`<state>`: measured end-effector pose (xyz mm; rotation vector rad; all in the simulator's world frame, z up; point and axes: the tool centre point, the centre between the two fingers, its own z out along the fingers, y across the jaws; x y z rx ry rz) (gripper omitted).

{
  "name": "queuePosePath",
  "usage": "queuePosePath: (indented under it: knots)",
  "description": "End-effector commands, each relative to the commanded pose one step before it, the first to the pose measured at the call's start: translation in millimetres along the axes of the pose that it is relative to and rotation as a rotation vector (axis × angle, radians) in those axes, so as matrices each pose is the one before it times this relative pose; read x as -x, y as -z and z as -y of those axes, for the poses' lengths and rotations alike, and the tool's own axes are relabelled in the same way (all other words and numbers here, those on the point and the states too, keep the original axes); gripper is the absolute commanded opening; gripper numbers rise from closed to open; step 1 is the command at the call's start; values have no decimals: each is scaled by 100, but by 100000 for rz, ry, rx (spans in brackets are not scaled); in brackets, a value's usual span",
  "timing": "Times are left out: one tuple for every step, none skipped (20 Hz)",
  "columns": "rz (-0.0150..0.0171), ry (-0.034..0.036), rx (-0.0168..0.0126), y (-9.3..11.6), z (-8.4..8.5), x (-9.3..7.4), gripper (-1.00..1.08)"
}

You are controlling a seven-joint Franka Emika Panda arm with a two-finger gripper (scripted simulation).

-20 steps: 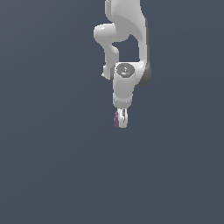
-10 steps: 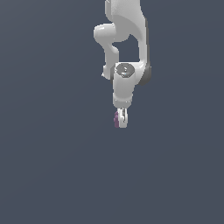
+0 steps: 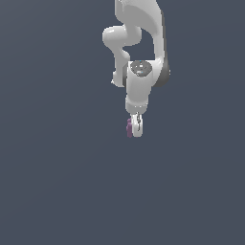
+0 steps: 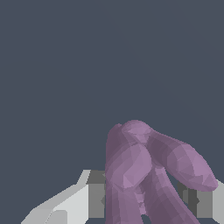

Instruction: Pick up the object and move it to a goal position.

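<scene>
The object (image 4: 144, 170) is a purple-magenta lumpy thing that sits between my two fingers in the wrist view, filling the space between the pads (image 4: 97, 199). In the exterior view only a small purple sliver of the object (image 3: 129, 128) shows beside the white fingers. My gripper (image 3: 135, 129) hangs below the white arm, pointing down, and is shut on the object. From these views I cannot tell whether the object rests on the grey surface or is held above it.
The white arm (image 3: 143, 48) reaches down from the top of the exterior view. A plain dark grey surface (image 3: 57, 182) lies all around, with nothing else in view.
</scene>
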<state>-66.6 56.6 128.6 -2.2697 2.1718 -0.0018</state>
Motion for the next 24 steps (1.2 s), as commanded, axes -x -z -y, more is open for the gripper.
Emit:
queuePosePath:
  knots:
    - [-71,-27,-68,1628,286,426,-100]
    - [0,0,0,757,128,202,-100]
    - [0,0,0,809,138,216,-100]
    - [-60,-27,21,846,153,224,-100]
    - [0,0,0,910,160,244,-100]
    - [0,0,0,952,170,256,-100]
    - [-58,-21,31,921,179,254,-100]
    - [0,0,0,890,166,243,-100]
    - [0,0,0,833,159,229,-100]
    - [0,0,0,776,152,216,-100]
    - [0,0,0,720,145,202,-100]
    - [0,0,0,664,137,188,-100]
    - [60,52,57,579,140,189,-100]
    - [0,0,0,552,121,159,-100]
    - [0,0,0,497,113,145,-100]
    - [56,37,17,436,107,138,-100]
    - [0,0,0,388,96,116,-100]
    - [0,0,0,334,86,101,-100]
    - [55,37,17,275,77,93,-100]
    - [0,0,0,229,63,71,-100]
    - [0,0,0,177,50,55,-100]
    - [39,26,11,122,38,44,-100]
    - [0,0,0,75,22,24,-100]
    - [0,0,0,25,7,8,-100]
